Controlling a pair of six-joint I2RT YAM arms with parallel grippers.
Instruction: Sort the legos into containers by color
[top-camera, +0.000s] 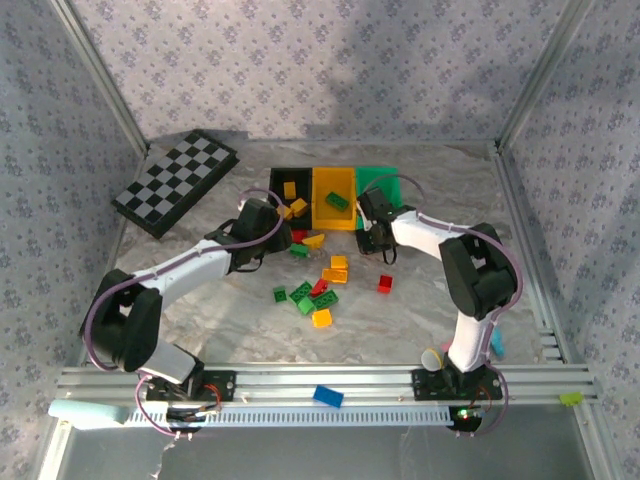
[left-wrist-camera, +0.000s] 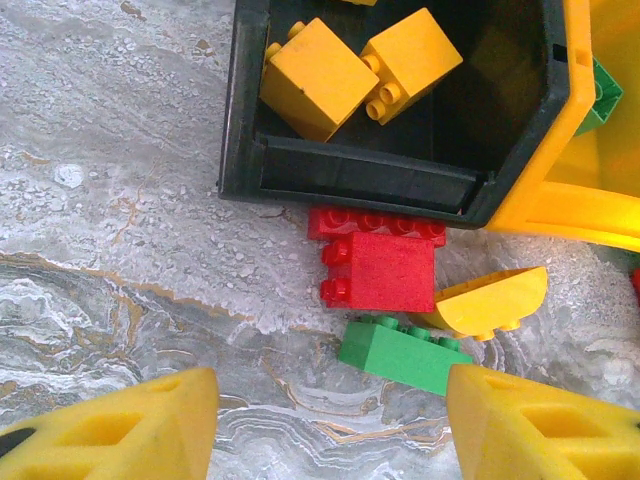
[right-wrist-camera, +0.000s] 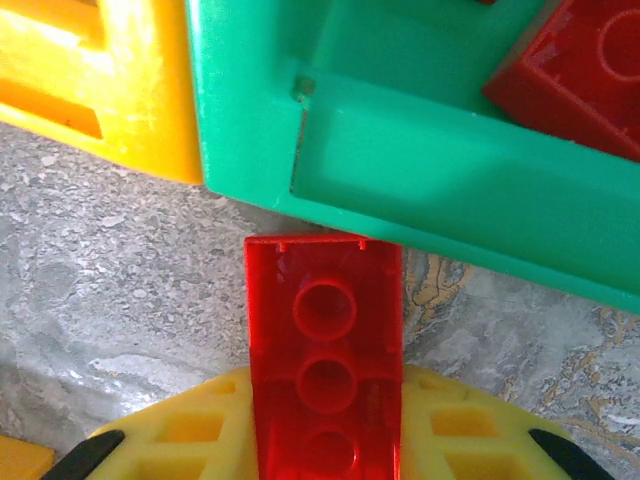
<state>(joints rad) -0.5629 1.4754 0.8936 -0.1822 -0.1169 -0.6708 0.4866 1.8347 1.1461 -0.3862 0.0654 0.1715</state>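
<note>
No legible text, label, brand, number or sign, underside of the red brick (right-wrist-camera: 325, 370) plain, no readable embossing, checkered board (top-camera: 175, 183) at ten o'clock, squares alone, unlettered.

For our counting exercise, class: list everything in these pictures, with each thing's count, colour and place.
bins: three, black bin, yellow-orange bin, green bin, far-side row
yellow bricks: at least two, yellow-orange, in black bin
green brick: one, green, in yellow-orange bin
red brick: one, red, in green bin
held red brick: one, red, beside green bin
loose bricks: about a dozen, red, green, yellow-orange, mid-table
blue brick: one, blue, near rail
checkered board: one, black-and-white, far left
left gripper: one, yellow, open above bricks
right gripper: one, yellow, shut on held red brick
</note>
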